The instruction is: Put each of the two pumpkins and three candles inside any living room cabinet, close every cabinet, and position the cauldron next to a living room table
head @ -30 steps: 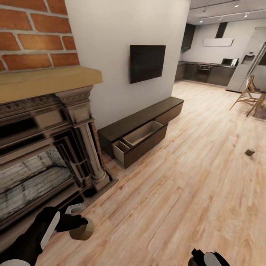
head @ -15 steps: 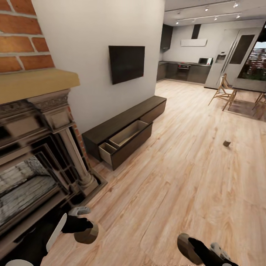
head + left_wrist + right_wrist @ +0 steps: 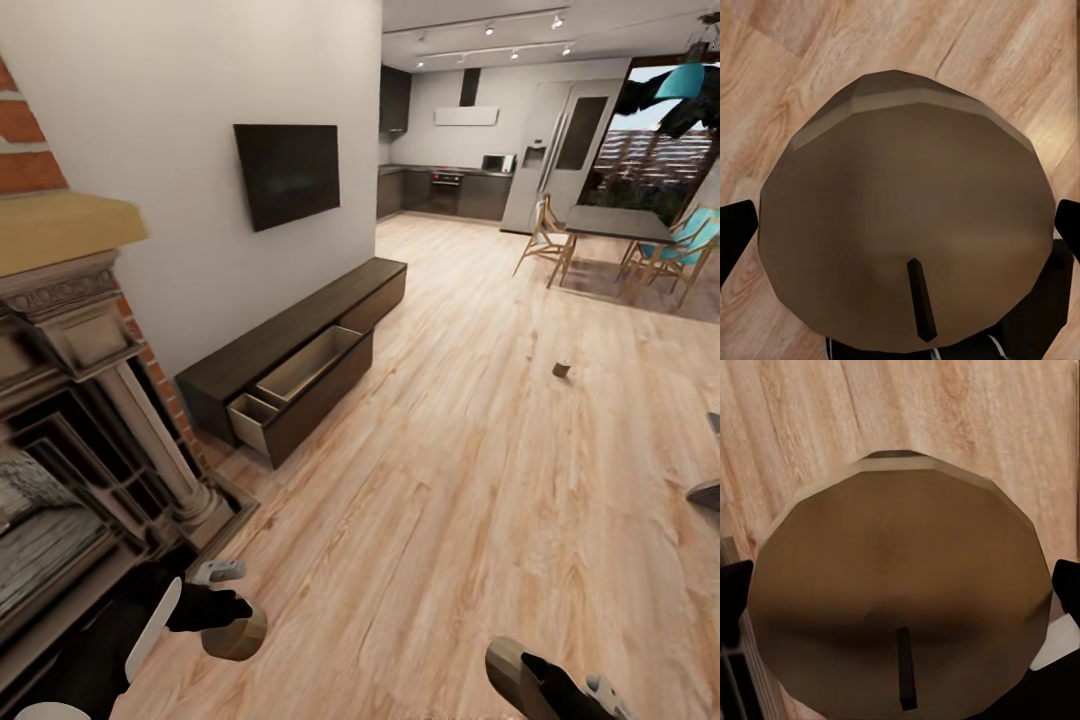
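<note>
I am swinging the view rightward; the cabinet (image 3: 290, 355), drawer open, is sliding left. Left gripper (image 3: 232, 618) fingers are clamping one candle (image 3: 907, 240) between them; right gripper (image 3: 520, 675) likewise clamping another candle (image 3: 900, 600). Third candle (image 3: 562, 369) is lying on the floor (image 3: 450, 480), well apart.

Black left arm (image 3: 120, 650) with white panels; black gripper (image 3: 225, 605) with black fingertips (image 3: 218, 571).

head looks downroom, wrists tight above candles (image 3: 904, 240)
</note>
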Controlling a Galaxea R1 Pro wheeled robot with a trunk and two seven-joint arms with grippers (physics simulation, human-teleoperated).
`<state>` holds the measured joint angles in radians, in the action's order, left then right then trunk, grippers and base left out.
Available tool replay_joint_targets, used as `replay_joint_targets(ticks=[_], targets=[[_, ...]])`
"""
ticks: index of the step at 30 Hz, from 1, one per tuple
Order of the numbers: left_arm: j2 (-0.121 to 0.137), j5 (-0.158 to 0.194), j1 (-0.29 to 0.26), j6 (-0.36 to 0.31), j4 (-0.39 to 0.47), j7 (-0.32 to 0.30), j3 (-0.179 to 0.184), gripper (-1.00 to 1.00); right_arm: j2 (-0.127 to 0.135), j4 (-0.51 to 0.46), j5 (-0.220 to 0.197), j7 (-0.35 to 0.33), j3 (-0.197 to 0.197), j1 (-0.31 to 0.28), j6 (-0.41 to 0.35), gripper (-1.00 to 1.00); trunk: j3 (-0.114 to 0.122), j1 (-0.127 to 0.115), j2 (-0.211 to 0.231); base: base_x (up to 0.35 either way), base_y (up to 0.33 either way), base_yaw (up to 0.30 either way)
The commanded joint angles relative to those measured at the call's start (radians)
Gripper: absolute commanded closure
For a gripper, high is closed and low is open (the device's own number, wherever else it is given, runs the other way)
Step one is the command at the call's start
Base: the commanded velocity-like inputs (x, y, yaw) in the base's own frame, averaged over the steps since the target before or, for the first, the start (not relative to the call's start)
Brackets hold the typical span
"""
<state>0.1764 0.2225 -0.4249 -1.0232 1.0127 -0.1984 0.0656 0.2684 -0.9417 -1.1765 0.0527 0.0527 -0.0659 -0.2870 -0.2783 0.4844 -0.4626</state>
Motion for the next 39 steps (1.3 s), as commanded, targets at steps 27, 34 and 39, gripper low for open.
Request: replay_joint_targets(ticks=[27,34,39], targets=[[0.0,0.0,0.0,0.002,0.0,0.002,0.002,1.0,-0.008,0.017,0.004,-0.002,0.0,0.0,0.008,1.0,0.007,0.0,0.0,0.194,0.0,-0.256],[0.0,0.0,0.0,0.002,0.0,0.002,0.002,1.0,-0.01,0.022,0.004,-0.002,-0.001,0.0,0.01,1.0,0.008,0.0,0.0,0.321,0.0,-0.014],[0.0,0.0,0.0,0.002,0.0,0.002,0.002,1.0,-0.013,0.023,0.006,-0.002,-0.001,0.0,0.011,1.0,0.008,0.0,0.0,0.321,0.0,-0.034]])
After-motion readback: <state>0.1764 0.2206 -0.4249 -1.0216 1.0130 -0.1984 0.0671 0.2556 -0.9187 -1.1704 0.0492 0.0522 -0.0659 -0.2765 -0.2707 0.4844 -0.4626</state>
